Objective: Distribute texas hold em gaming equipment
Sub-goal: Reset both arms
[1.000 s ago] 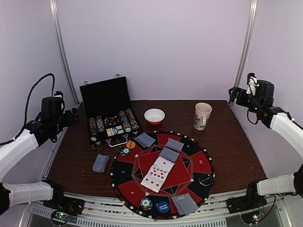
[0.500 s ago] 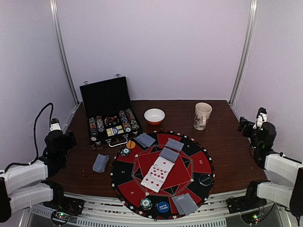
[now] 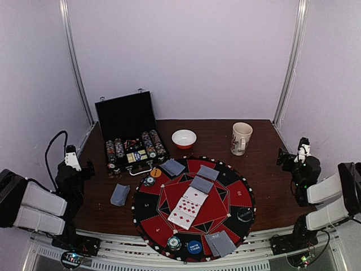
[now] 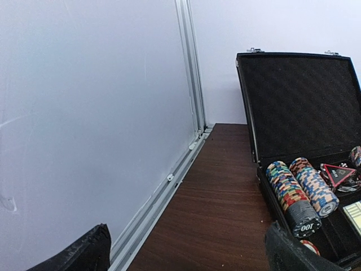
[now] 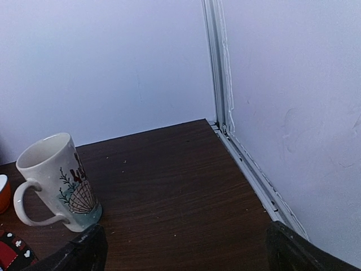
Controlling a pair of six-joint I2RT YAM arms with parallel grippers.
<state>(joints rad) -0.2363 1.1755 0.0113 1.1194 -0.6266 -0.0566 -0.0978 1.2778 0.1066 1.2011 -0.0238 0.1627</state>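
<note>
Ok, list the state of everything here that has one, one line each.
briefcase: open, lid up.
mug: upright.
bowl: upright.
red-pipped cards: face up, at the centre of the mat.
grey-backed cards: face down, on the table left of the mat.
left tool: open, holding nothing.
right tool: open, holding nothing.

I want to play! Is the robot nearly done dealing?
Done: white red-pipped cards face-up on the red-and-black mat, grey-blue-backed cards and round chips around them. In hand: nothing; left gripper and right gripper are open, empty. Left: maybe nothing; striped chip stacks sit in the black briefcase.
</note>
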